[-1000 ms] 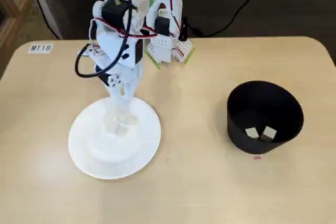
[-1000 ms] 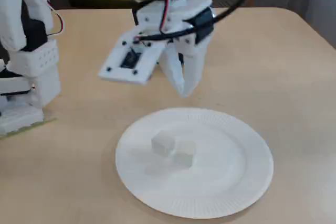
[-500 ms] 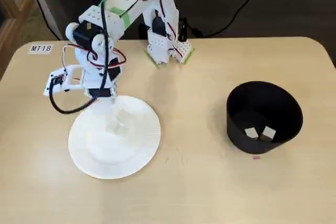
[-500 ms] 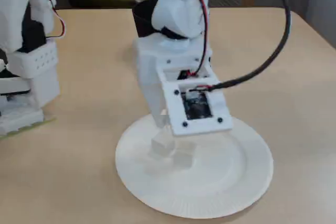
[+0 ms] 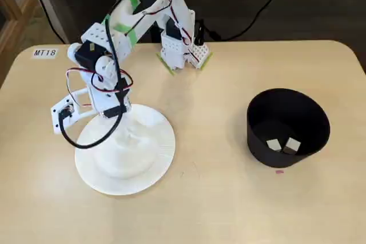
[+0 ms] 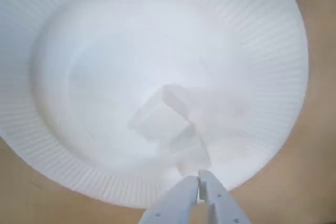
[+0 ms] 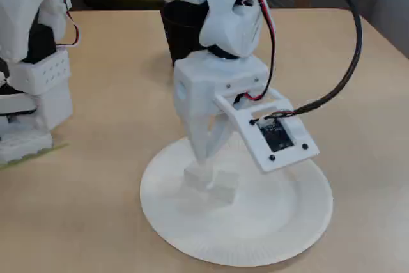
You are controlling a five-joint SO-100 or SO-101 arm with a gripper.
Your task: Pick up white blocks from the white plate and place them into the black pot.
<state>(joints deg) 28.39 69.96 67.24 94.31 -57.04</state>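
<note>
The white plate [image 5: 157,164] lies at the left of the table in a fixed view. Two white blocks lie touching near its middle, one [image 6: 160,116] farther and one [image 6: 190,148] nearer my fingers; they also show in a fixed view [image 7: 211,185]. My gripper [image 6: 199,184] hangs just above them with its jaws together and nothing between them; it also shows in a fixed view [image 7: 206,156]. The black pot [image 5: 289,107] stands at the right, with two white blocks [image 5: 283,145] on its floor.
The arm's base [image 5: 183,55] is clamped at the table's far edge. A label reading MT18 [image 5: 44,53] is stuck at the far left corner. A small pink mark [image 5: 279,171] lies in front of the pot. The pot [image 7: 182,36] stands to the right of the arm.
</note>
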